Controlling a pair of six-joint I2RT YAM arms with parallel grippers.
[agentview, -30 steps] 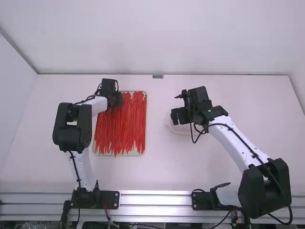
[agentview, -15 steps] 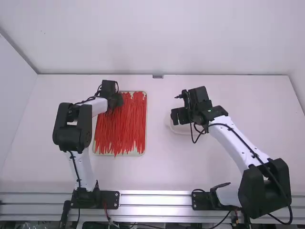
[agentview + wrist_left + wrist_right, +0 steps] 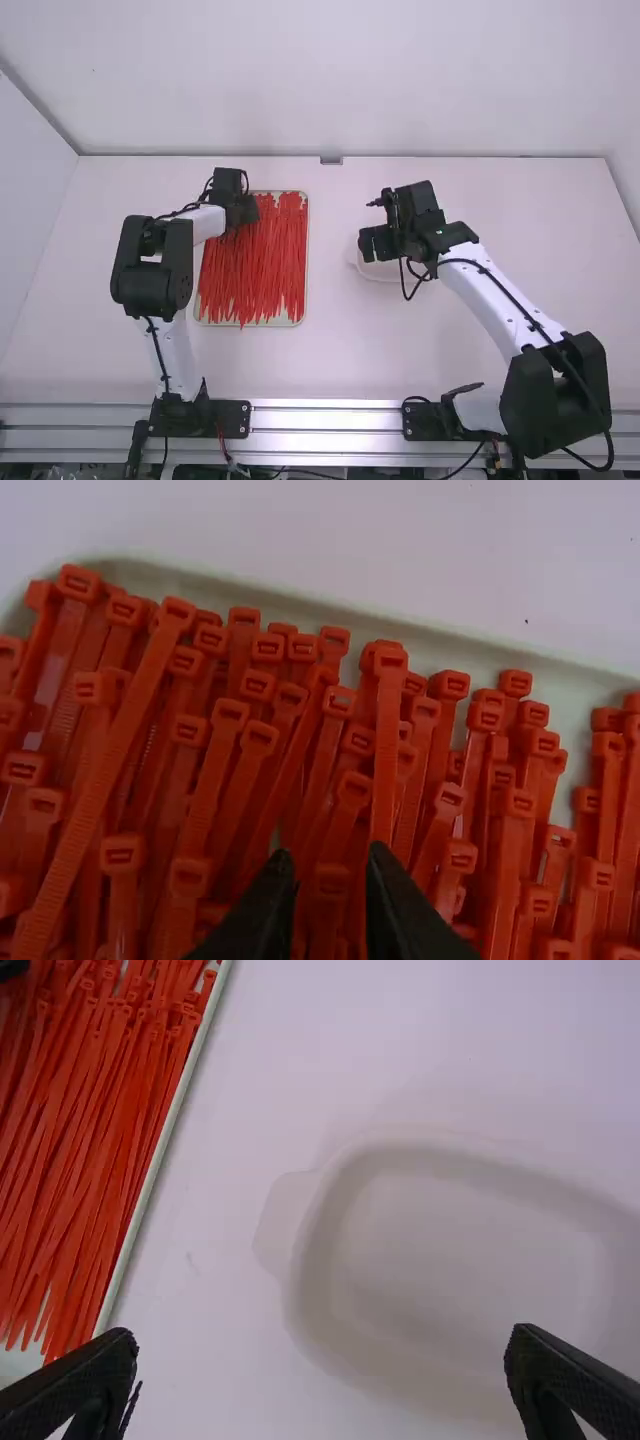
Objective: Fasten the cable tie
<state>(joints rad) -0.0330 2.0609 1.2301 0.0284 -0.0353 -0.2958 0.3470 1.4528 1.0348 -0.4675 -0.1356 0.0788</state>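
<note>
Right, a plain white table (image 3: 480, 200) with white walls closing it in behind and on the left arm's side, and a metal rail (image 3: 320, 412) running across the near edge where both arm bases stand. The landmark is the pale tray (image 3: 305, 300), a long rectangle whose long side runs straight away from the arm bases. It is packed with orange-red cable ties (image 3: 260, 260), and they lie lengthwise along it, close to parallel, a few slanting across their neighbours. Their square heads crowd against the tray's far rim, their thin tails reaching back towards its near end. The left gripper (image 3: 328, 850) is down at the tray's far corner on the left arm's side, tips pushed in among the heads. Its fingers (image 3: 270, 910) stand a little apart, with one tie lying in the narrow gap between them. Off the tray, on the right arm's side and level with its middle, a shallow white dish (image 3: 300, 1210) sits on the table, well apart from the tray's rim. The right gripper (image 3: 382, 246) hangs over that dish with its fingers spread wide, holding nothing.
</note>
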